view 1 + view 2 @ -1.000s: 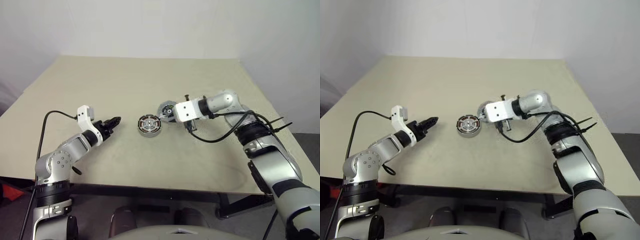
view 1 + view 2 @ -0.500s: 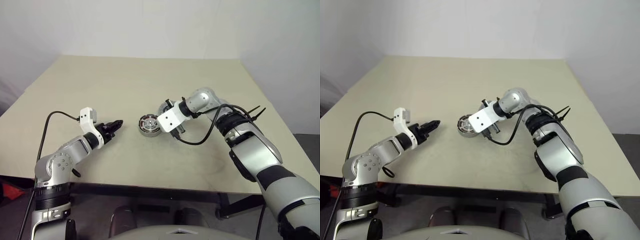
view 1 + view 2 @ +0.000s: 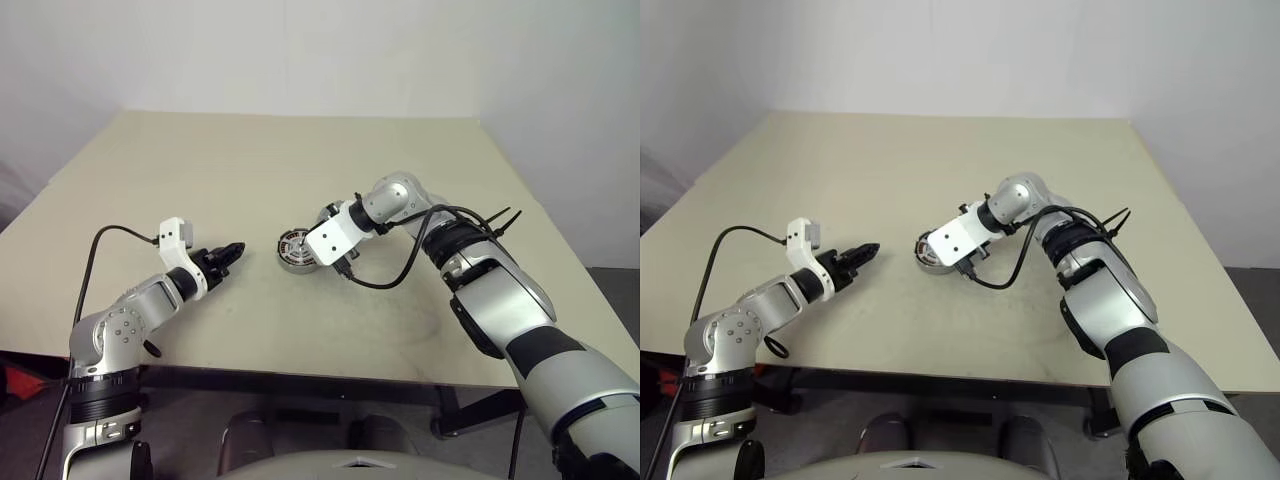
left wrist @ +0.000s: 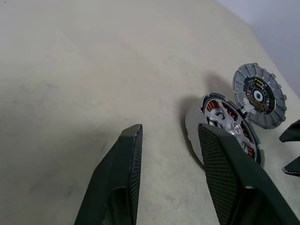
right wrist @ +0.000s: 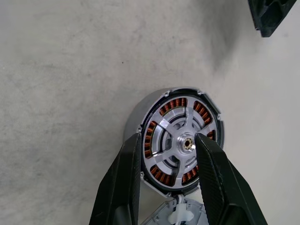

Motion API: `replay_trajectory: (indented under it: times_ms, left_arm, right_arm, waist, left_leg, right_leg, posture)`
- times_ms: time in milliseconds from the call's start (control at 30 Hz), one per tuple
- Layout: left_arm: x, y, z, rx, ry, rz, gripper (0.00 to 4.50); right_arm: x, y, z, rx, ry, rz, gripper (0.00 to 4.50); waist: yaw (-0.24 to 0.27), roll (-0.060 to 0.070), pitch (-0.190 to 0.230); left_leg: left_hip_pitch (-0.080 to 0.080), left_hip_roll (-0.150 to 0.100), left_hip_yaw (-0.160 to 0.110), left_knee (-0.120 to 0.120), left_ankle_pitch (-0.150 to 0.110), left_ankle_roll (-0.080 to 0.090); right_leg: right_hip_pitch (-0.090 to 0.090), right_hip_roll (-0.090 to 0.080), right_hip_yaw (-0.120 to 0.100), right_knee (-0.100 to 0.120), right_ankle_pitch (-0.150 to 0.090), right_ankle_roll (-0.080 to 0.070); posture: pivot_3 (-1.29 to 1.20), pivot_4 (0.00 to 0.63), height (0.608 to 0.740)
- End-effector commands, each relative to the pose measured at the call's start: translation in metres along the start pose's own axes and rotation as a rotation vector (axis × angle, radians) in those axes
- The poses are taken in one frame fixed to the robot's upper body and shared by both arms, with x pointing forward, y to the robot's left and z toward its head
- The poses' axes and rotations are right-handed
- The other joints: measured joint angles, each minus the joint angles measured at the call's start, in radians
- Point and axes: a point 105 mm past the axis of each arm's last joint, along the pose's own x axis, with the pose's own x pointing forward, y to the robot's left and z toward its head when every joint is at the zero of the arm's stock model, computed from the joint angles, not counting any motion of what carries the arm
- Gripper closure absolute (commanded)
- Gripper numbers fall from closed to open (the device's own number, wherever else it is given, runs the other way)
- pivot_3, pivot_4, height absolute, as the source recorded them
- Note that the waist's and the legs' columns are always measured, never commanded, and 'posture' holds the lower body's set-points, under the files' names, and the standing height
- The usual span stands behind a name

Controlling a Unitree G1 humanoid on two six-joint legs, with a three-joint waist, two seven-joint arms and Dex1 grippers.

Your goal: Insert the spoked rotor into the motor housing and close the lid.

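Rotor seated, lid not shut yet.
Right hand (image 5: 164,154), fingers apart and empty, hovers over motor housing (image 3: 297,249) mid-counter (image 3: 250,170); hinged lid (image 4: 259,95) stands open. Left hand (image 3: 232,250) parted, well clear.

surface (image 3: 300,160) matt beige, faintly speckled; motor housing (image 5: 180,140) grey metal rim, copper-coloured windings, rotor (image 5: 176,136) smooth shiny metal spokes; lid (image 4: 259,95) dull grey ribbed metal; claw fingers (image 4: 220,173) matt black, fine cross-hatched pads
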Motion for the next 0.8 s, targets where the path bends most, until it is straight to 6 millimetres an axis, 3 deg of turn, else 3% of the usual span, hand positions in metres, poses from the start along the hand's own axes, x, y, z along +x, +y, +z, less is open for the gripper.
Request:
replay_trajectory:
  times_ms: [33, 267, 567, 667, 800]
  left_arm:
    - [-0.003, -0.006, 0.011, 0.029, -0.043, -0.014, 2.52]
    - [-0.004, -0.006, 0.011, 0.031, -0.043, -0.009, 2.52]
    - [-0.006, -0.004, 0.011, 0.033, -0.044, 0.001, 2.52]
    - [-0.006, -0.003, 0.011, 0.033, -0.046, 0.005, 2.52]
    - [-0.006, -0.003, 0.011, 0.033, -0.048, 0.008, 2.52]
  right_arm:
    - [0.003, 0.0, 0.0, 0.008, -0.001, 0.0, 2.49]
    - [0.016, 0.016, -0.013, 0.067, 0.041, 0.026, 2.49]
    - [0.02, 0.018, -0.018, 0.087, 0.062, 0.025, 2.49]
    - [0.021, 0.019, -0.017, 0.089, 0.059, 0.027, 3.12]
    - [0.021, 0.019, -0.018, 0.09, 0.061, 0.023, 4.38]
  waist:
    - [0.0, 0.0, 0.0]
    - [0.0, 0.0, 0.0]
    - [-0.009, 0.0, 0.0]
    - [-0.014, 0.0, 0.0]
    - [-0.019, 0.0, 0.0]
  left_leg:
    - [0.0, 0.0, 0.0, 0.0, 0.0, 0.0]
    - [0.0, 0.0, 0.0, 0.0, 0.0, 0.0]
    - [0.001, 0.0, 0.0, 0.0, 0.0, 0.0]
    - [0.001, 0.0, 0.0, 0.0, 0.0, -0.001]
    - [0.001, 0.0, 0.0, 0.0, 0.0, 0.0]
  right_leg:
    - [0.0, 0.0, 0.0, 0.0, 0.0, 0.0]
    - [0.0, 0.0, 0.0, 0.0, 0.0, 0.0]
    - [0.001, 0.0, 0.0, 0.001, 0.0, 0.0]
    - [0.001, 0.0, 0.0, 0.002, 0.0, 0.0]
    - [0.001, 0.0, 0.0, 0.001, 0.0, 0.0]
  posture:
    - [0.0, 0.0, 0.74]
    - [0.0, 0.0, 0.74]
    - [0.0, 0.0, 0.74]
    - [0.0, 0.0, 0.74]
    - [0.0, 0.0, 0.74]
